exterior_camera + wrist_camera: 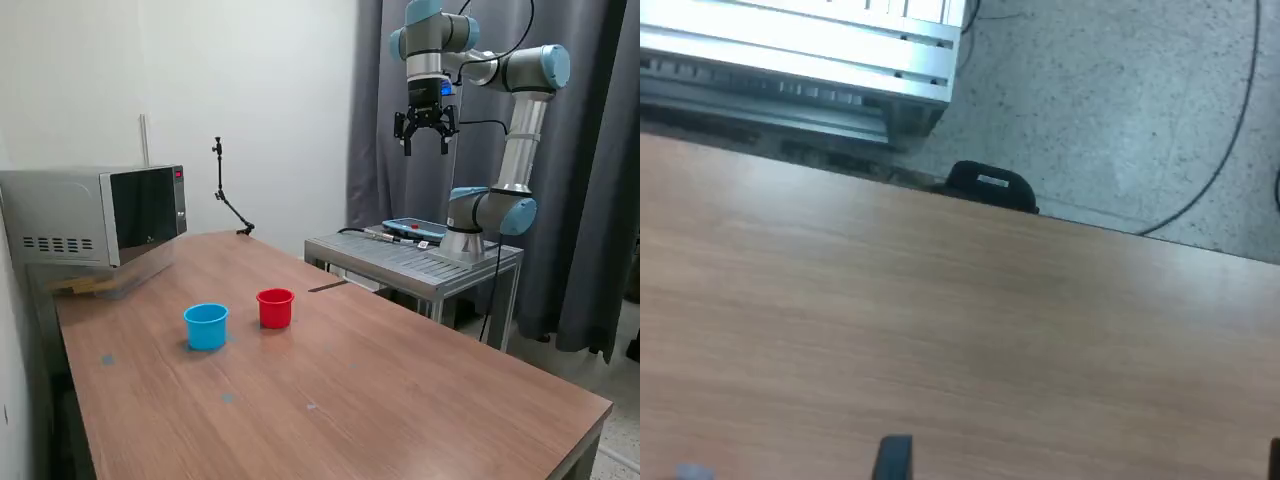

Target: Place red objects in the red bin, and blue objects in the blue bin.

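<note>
The red bin, a small red cup, stands upright on the wooden table. The blue bin, a light-blue cup, stands just beside it toward the exterior view's left. No red objects or blue objects show in either view. My gripper hangs high above the wooden table, far from both cups, open with nothing between its fingers. The wrist view looks down on bare tabletop and floor, with two dark fingertips at the picture's edge.
A microwave sits at the table's far corner on the exterior view's left. A thin black mount stands behind the table. The arm's base is on a metal stand with a tablet. Dark curtains hang behind.
</note>
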